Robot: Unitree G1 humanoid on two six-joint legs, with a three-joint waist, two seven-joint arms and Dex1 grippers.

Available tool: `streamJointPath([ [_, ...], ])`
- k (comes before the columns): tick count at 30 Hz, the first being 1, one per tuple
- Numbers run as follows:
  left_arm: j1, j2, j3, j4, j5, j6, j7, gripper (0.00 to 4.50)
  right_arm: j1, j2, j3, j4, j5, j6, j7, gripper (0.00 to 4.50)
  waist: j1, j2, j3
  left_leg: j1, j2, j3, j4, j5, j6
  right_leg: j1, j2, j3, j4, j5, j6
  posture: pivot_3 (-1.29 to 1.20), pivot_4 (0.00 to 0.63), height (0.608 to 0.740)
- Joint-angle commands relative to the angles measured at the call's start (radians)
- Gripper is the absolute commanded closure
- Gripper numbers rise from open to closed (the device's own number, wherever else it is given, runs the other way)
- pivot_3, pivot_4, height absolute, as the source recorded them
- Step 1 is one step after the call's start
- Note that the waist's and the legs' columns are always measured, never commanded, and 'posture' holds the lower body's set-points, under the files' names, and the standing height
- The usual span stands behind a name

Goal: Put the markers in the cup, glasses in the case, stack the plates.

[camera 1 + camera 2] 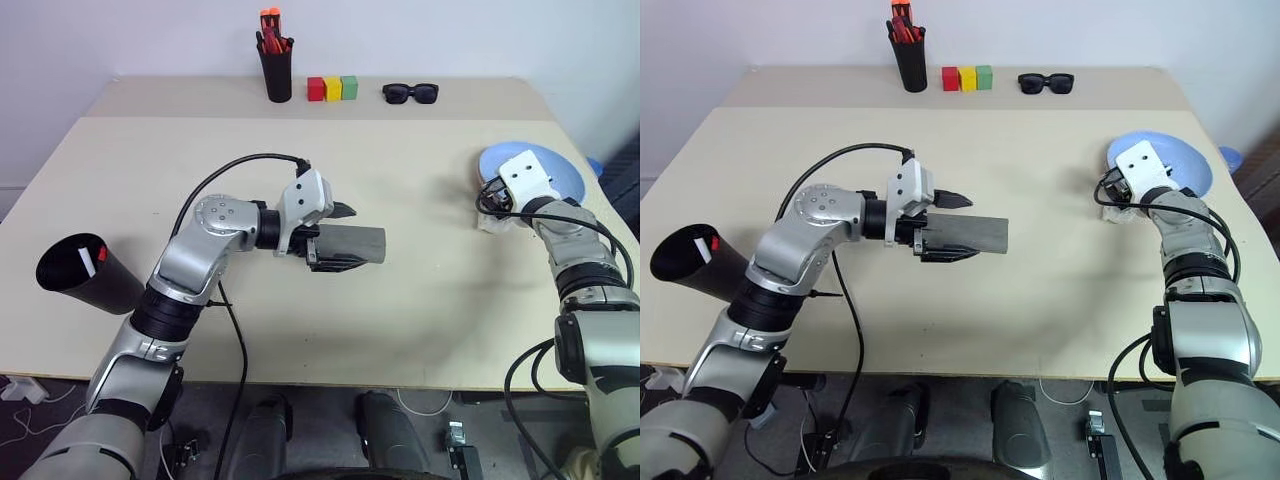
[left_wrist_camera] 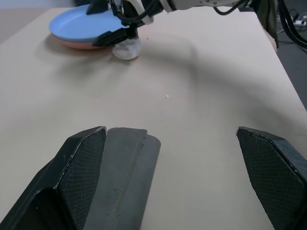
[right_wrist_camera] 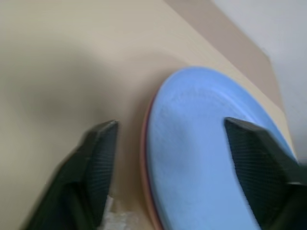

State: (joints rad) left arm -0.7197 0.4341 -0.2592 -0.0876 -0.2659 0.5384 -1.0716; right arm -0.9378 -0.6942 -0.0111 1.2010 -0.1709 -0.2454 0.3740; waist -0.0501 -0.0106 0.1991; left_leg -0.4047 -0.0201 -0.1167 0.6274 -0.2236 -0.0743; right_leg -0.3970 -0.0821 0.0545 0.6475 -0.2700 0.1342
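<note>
The plates are already stacked at the far right of the table [image 1: 300, 330]: the light blue plate [image 3: 211, 158] sits on the salmon pink plate [image 3: 147, 191], whose rim peeps out underneath. The right gripper [image 3: 168, 158] stands at the near-left edge of that stack with its fingers spread wide over the rim and nothing between them; a small crumpled whitish scrap [image 2: 126, 49] lies on the table just beside it.

The black cup [image 1: 85, 272] stands upright at the near left, mouth up, with the white marker [image 1: 84, 262] and the red marker [image 1: 101, 253] showing inside it. So that step looks done too.

The grey case [image 1: 352, 244] lies mid-table, lid shut as far as I can tell. The left gripper [image 2: 170, 182] is wide apart above the case's near end; both fingers stand well clear, so it grips nothing. I cannot see the wire-rimmed glasses; they may be inside the case.

At the far edge sit a black pen holder [image 1: 276, 72] with orange pens, three coloured blocks [image 1: 332, 88] and black sunglasses [image 1: 410, 93], none part of the job.

My judgement: this is the release at the end of the stacking. The next move calls for drawing the right gripper straight back, so its fingers do not catch the rim and shift the blue plate, and keeping the left clear of the case
</note>
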Motion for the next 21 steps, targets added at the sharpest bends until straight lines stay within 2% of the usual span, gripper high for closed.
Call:
streamJointPath([
  [1,-0.015,-0.01,0.005,-0.005,-0.009,-0.016,0.009,0.0,-0.012,-0.029,-0.07,-0.088,0.074,-0.016,0.006,1.14,0.0,0.0,0.0,0.0,0.0,0.0,0.0,0.0,0.0,0.0,0.0,0.0,0.0,0.0,0.0,0.0,0.15,0.74],
  [4,-0.02,-0.025,0.003,0.013,-0.011,-0.022,0.012,0.0,0.074,-0.033,-0.136,-0.249,0.162,0.064,0.066,1.14,0.002,0.0,0.0,0.0,0.0,0.0,0.0,0.0,0.0,0.0,0.0,0.0,0.0,0.0,0.0,0.0,0.15,0.74],
  [8,-0.023,-0.04,-0.004,0.037,-0.012,-0.031,0.001,0.0,0.322,-0.035,-0.204,-0.618,0.289,0.317,0.165,1.14,0.012,0.0,0.0,-0.001,0.0,-0.001,0.0,0.0,0.0,0.001,0.0,-0.001,-0.001,0.0,0.0,0.0,0.15,0.74],
  [12,-0.024,-0.045,-0.004,0.047,-0.017,-0.032,-0.009,0.0,0.489,-0.037,-0.237,-0.848,0.359,0.496,0.191,1.14,0.007,0.001,0.0,-0.001,0.0,-0.001,0.002,0.0,0.0,0.001,0.0,-0.001,0.0,0.0,0.0,0.0,0.15,0.74],
  [16,-0.033,-0.056,-0.002,0.062,-0.014,-0.038,-0.008,0.0,0.568,-0.031,-0.25,-0.925,0.365,0.553,0.167,1.14,0.0,0.001,0.0,0.0,0.0,0.0,0.002,0.0,0.0,0.001,0.0,0.0,0.001,0.0,0.0,0.0,0.15,0.74],
  [21,-0.04,-0.07,-0.003,0.068,-0.01,-0.04,-0.001,0.0,0.565,-0.011,-0.227,-0.894,0.341,0.53,0.142,1.14,0.006,0.001,0.0,0.0,0.0,0.0,0.002,0.0,0.0,0.001,0.0,0.0,0.001,0.0,0.0,0.0,0.15,0.74],
])
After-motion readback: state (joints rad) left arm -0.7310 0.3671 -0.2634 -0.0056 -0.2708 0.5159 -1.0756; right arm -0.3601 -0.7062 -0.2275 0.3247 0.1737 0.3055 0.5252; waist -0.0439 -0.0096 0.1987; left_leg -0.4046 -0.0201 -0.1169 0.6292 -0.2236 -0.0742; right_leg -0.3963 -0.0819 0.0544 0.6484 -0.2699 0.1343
